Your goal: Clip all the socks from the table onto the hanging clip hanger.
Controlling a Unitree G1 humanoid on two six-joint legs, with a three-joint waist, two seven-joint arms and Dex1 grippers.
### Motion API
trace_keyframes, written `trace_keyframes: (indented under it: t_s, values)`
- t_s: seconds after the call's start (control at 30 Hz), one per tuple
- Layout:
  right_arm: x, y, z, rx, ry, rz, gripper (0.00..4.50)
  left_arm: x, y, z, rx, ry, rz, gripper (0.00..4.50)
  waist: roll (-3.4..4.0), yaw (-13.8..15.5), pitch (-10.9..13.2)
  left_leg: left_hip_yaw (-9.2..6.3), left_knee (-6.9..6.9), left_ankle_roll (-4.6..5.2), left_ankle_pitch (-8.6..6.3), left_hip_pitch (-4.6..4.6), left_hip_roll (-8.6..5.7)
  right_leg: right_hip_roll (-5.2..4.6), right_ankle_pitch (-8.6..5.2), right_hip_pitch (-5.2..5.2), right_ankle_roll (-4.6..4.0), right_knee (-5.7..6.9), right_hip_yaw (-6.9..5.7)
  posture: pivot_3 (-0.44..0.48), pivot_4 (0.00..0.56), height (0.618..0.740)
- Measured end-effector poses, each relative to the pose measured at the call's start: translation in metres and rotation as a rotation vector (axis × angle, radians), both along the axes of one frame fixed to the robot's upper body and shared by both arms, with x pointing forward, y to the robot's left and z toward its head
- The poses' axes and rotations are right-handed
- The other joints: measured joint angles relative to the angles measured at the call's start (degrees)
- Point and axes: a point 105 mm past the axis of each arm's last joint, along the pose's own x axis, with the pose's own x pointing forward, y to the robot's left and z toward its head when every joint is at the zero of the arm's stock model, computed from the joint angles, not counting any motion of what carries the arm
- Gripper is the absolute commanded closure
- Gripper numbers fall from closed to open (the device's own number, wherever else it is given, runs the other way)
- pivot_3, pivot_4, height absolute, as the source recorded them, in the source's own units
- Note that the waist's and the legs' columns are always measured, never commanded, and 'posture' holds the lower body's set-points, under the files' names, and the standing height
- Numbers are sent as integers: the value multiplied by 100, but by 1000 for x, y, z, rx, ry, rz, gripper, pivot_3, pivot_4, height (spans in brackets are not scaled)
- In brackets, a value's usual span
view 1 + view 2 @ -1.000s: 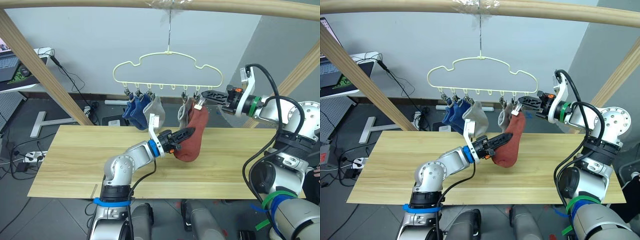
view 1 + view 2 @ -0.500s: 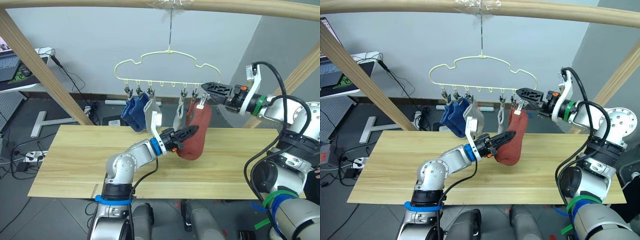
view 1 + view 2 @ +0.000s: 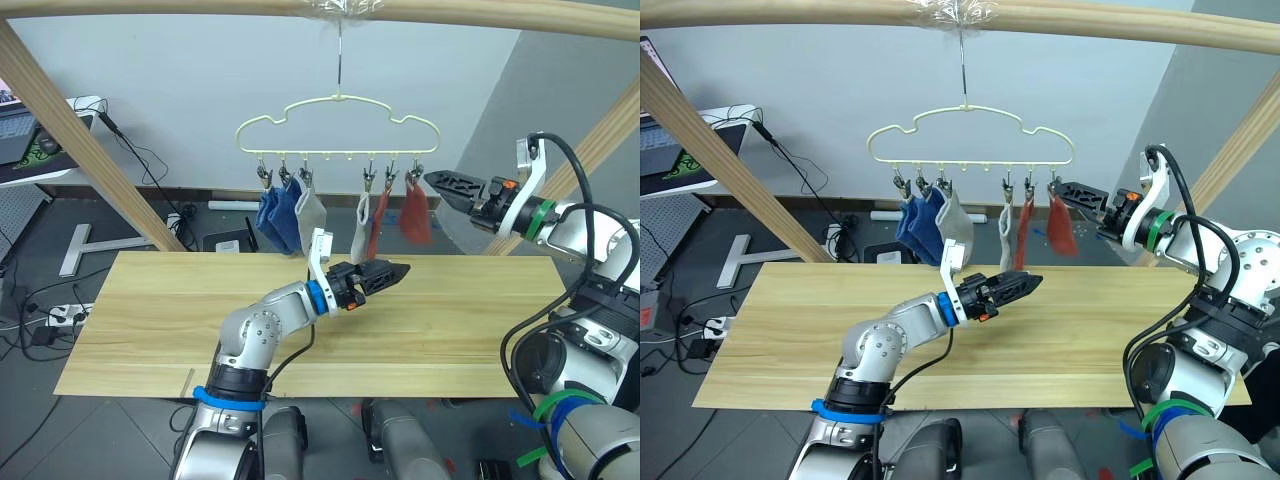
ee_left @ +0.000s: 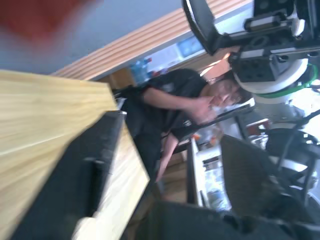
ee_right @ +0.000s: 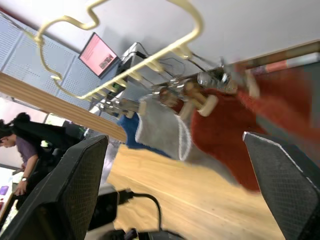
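Note:
The pale-yellow clip hanger (image 3: 338,99) hangs from the top pole. Several socks are clipped along its bar: two blue socks (image 3: 272,213), a grey sock (image 3: 311,210), a second grey sock (image 3: 362,226) and two rust-red socks (image 3: 417,216). My left gripper (image 3: 398,270) hovers well above the table (image 3: 150,330), below the red socks, open and empty; its fingers (image 4: 85,175) stand wide apart. To the right of the last red sock, my right gripper (image 3: 432,179) is level with the clips and a little apart from them, its fingers (image 5: 75,190) spread open around nothing.
Thick wooden frame poles (image 3: 80,140) slant at both sides and cross overhead. A desk with a laptop (image 3: 20,130) stands at the far left, with cables on the floor. A person in dark clothes (image 4: 175,105) sits beyond the table's right end.
My left gripper opened and let go of the rust-red sock, which now hangs free from its clip. My right gripper opened and drew back to the right. The hanger hangs in about the same place.

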Motion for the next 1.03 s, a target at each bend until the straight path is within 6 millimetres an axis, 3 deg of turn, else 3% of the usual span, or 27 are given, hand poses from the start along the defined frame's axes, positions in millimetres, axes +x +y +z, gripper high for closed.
trace_keyframes:
  t_s: [0.1, 0.17, 0.23, 0.3, 0.4, 0.53, 0.7, 0.8, 1.03]
  values:
    - [-6, -4, -10, -96, -10, 2, 0, -2, 16, -10, 53, 10, 24, 32, 0, -8, 0, -1, -2, 0, 0, 0, 1, 0, 0, 0, 1, -3, 2, -96, 230, 740]
    - [-12, -7, -24, -234, -30, 8, 0, 0, 38, -21, 162, -17, 84, 32, 0, -8, 0, -4, -4, 0, 0, 0, 0, 2, -1, -2, 1, -3, 5, -83, 229, 740]
    - [-19, -14, -43, -395, -47, 26, 0, 10, 82, -30, 333, -85, 218, 32, 0, -5, 0, -8, -7, -1, 0, 2, 2, 6, -1, -5, 0, 0, 6, -50, 227, 740]
    - [-25, -21, -59, -519, -61, 71, 0, 21, 127, -26, 504, -170, 364, 32, 0, 0, 0, -7, -4, -1, 0, 4, 2, 6, -1, -5, 0, 3, 2, -36, 226, 740]
    - [-29, -20, -61, -569, -139, 140, 0, 24, 159, -16, 608, -249, 438, 32, 0, 3, 0, -5, 1, -1, 0, 8, 4, 4, -1, -3, 0, 2, 7, -11, 221, 740]
    - [-29, -27, -49, -618, -272, 181, 0, 10, 212, -12, 746, -284, 509, 32, 0, 22, 0, -6, -4, -1, 0, 7, 12, -9, -1, -4, 0, -6, 9, 31, 210, 740]
    - [-33, -26, -37, -633, -401, 233, 0, -15, 255, -2, 838, -327, 556, 32, -1, 158, 0, -8, -13, -1, -1, 3, 12, -26, -2, -7, -1, -14, 4, 59, 196, 740]
    - [-33, -27, -28, -675, -476, 245, 0, -17, 275, 19, 827, -361, 663, 32, -4, 290, -3, -5, -2, -1, 0, 3, 13, -35, -2, 0, -1, -13, -10, 74, 186, 740]
    - [-32, -30, -30, -694, -480, 230, 0, -17, 277, 25, 837, -395, 662, 32, -11, 462, -7, 1, 1, -1, 0, 2, 1, -64, -1, 2, 0, -16, -10, 79, 170, 740]
